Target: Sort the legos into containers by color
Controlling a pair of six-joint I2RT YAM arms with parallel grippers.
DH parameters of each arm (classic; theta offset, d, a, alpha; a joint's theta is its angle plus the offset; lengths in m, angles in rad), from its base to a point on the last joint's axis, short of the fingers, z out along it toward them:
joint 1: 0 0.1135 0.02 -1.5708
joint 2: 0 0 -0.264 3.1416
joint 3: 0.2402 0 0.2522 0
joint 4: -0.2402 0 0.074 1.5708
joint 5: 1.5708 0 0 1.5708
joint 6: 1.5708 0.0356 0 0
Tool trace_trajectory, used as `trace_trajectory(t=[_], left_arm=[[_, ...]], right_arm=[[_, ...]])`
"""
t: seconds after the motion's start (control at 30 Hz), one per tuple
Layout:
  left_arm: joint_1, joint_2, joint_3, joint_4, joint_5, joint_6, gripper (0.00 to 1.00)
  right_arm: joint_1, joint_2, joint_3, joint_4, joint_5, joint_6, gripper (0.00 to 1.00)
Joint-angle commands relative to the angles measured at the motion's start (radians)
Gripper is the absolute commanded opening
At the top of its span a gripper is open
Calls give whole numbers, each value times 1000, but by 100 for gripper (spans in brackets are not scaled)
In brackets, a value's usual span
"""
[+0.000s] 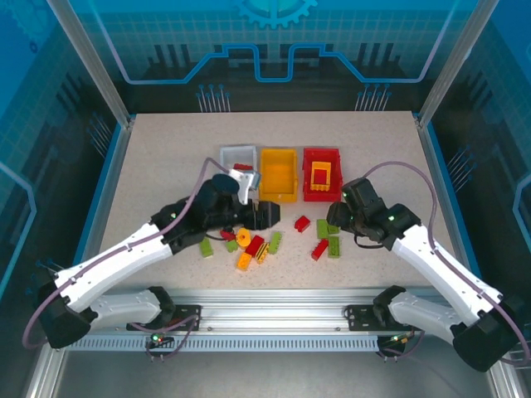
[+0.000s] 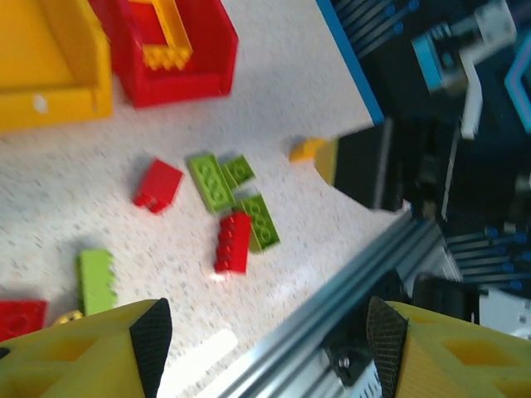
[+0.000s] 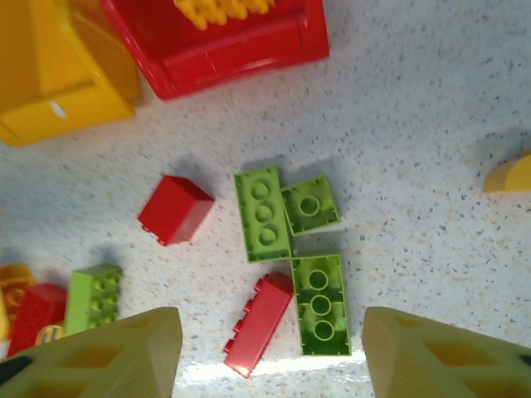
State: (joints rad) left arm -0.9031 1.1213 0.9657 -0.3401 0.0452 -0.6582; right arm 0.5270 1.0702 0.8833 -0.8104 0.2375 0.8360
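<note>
I'm reading right jaws wide and empty, hovering above the long red plastic brick (image 3: pixel 259 323). It's lying nearside of the red rectangular plastic bin (image 3: pixel 249 50), long axis nearly square to the closing line. Left jaws wide, empty.

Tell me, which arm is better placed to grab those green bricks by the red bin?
Right, probably. The right claw hangs open directly over the green bricks, which sit centred in its wrist view. The left claw sits farther off, by the mixed pile.

site: robot lab cell | evid: clear blue-print walls (image 1: pixel 274 50), alu rail (image 1: pixel 274 319), speckled bench (image 1: pixel 166 166)
</note>
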Motion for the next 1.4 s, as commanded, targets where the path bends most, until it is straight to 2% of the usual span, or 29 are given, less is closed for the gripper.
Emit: trace_trajectory(t=[0.0,0.17,0.4,0.63,0.8,0.87,1.07,1.37], left_arm=[[-65,0,-65,98,-39,-77,68],[-143,41,-99,160,-84,-102,68],[-171,77,-76,152,-120,-99,68],[-171,58,-85,147,-145,-88,68],[-172,58,-79,141,-142,-92,68],[-172,53,-78,139,-145,-91,68],[-172,55,-80,139,-145,-87,68],[-177,68,-74,152,-133,-78,68]], right_arm=[[-10,59,-63,-22,-67,-32,63],[-15,162,-72,65,-65,-109,72],[-38,290,-49,107,-76,-180,66],[-26,248,-131,108,-89,-107,67],[-26,187,-162,66,-59,-61,54],[-20,161,-178,56,-83,-59,52],[36,106,-236,36,-106,-32,52],[62,223,-237,101,-118,-53,59]])
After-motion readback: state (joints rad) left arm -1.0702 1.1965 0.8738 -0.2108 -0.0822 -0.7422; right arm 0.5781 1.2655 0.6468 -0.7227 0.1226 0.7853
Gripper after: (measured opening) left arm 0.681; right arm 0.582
